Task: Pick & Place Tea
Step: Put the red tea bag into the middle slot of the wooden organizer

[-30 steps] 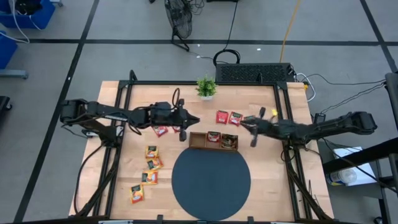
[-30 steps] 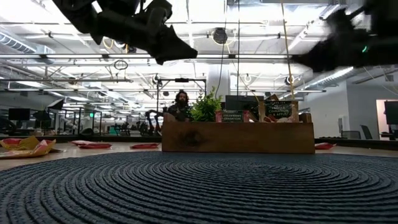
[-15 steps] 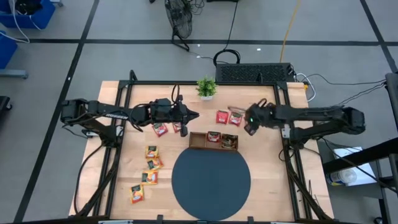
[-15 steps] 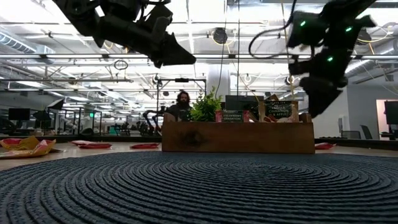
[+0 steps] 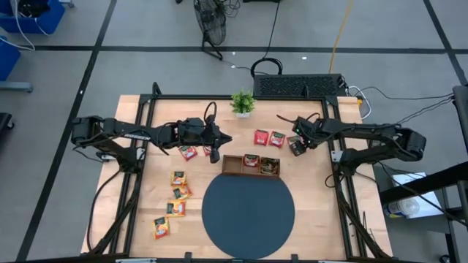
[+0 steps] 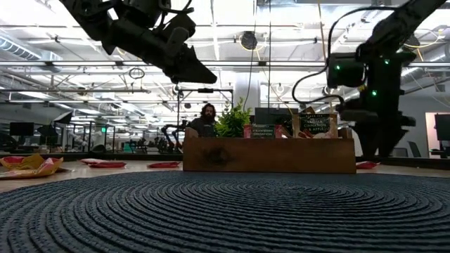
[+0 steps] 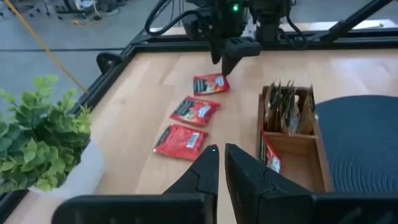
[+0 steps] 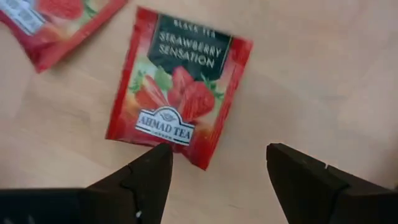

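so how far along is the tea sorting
Partly done. A few sachets already stand in the wooden tray. In hand: the right gripper is open just above a red strawberry sachet, not yet grasping. The left gripper is shut and empty above the table. Left: red sachets beside the tray and the yellow-orange ones on the left side.

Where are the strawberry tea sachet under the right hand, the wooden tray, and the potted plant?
strawberry tea sachet (image 8: 178, 90): right wrist view, on the printed strawberries at its middle.
wooden tray (image 5: 232, 165): high view, on its empty left compartment.
potted plant (image 5: 242, 101): high view, on its green leaves.
right hand (image 8: 214, 171): right wrist view, between its open fingertips.
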Motion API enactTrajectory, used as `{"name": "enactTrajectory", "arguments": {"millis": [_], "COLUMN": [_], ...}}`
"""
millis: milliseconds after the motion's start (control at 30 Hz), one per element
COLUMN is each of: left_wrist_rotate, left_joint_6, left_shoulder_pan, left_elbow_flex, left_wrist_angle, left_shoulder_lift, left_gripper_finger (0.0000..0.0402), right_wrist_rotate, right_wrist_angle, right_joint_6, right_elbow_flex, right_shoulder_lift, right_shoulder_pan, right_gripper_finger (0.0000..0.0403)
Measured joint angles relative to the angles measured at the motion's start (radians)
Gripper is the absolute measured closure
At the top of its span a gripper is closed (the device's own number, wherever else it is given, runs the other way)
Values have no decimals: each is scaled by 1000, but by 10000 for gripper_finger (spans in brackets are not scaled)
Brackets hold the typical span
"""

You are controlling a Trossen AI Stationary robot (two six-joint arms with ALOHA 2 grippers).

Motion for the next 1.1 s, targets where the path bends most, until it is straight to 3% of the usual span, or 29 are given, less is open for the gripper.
{"name": "enactTrajectory", "arguments": {"millis": [333, 600, 833, 1100], "left_wrist_rotate": [1, 1, 1, 2], "left_joint_6": [6, 6, 3, 2], "left_shoulder_pan": [0, 0, 0, 0], "left_elbow_flex": [0, 0, 0, 0], "left_wrist_angle": [-11, -15, -20, -26], "left_shoulder_lift": [0, 0, 0, 0], "left_gripper_finger": [366, 366, 366, 366], "right_wrist_rotate": [-99, 16, 13, 168], "right_wrist_angle": [343, 392, 313, 325], "right_joint_6": [150, 132, 136, 191], "right_elbow_flex": [-150, -162, -162, -163], "right_shoulder_lift": [-4, -3, -1, -1], "right_shoulder_pan": [-1, -2, -2, -2], "right_gripper_finger": [160, 160, 161, 188]}}
